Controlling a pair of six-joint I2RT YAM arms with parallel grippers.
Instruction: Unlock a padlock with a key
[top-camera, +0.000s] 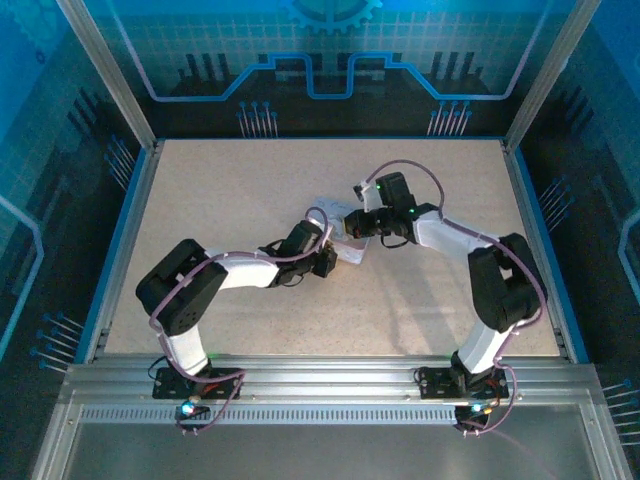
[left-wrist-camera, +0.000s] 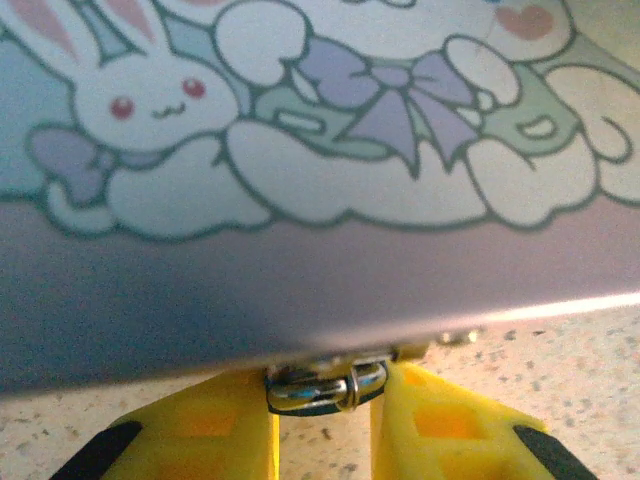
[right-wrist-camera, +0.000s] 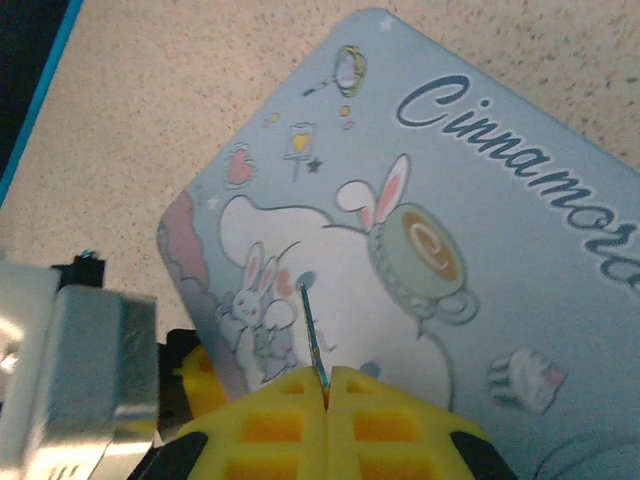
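The padlock (left-wrist-camera: 322, 388) hangs at the near edge of a pale lilac cartoon-printed tin (left-wrist-camera: 300, 150), its silvery shackle and dark body wedged between my left gripper's (left-wrist-camera: 324, 402) yellow fingers, which touch it on both sides. My right gripper (right-wrist-camera: 328, 385) is shut on the key (right-wrist-camera: 310, 325), whose thin dark blade sticks out from between the fingertips over the tin's lid (right-wrist-camera: 450, 230). In the top view both grippers meet at the tin (top-camera: 340, 214) in the middle of the table, the left gripper (top-camera: 335, 254) from the near left and the right gripper (top-camera: 353, 228) from the right.
The speckled beige table (top-camera: 250, 190) has open room all round the tin. Metal frame posts and blue walls enclose it. In the right wrist view the left gripper's grey body (right-wrist-camera: 80, 380) and a yellow finger (right-wrist-camera: 195, 385) sit close at the tin's lower left corner.
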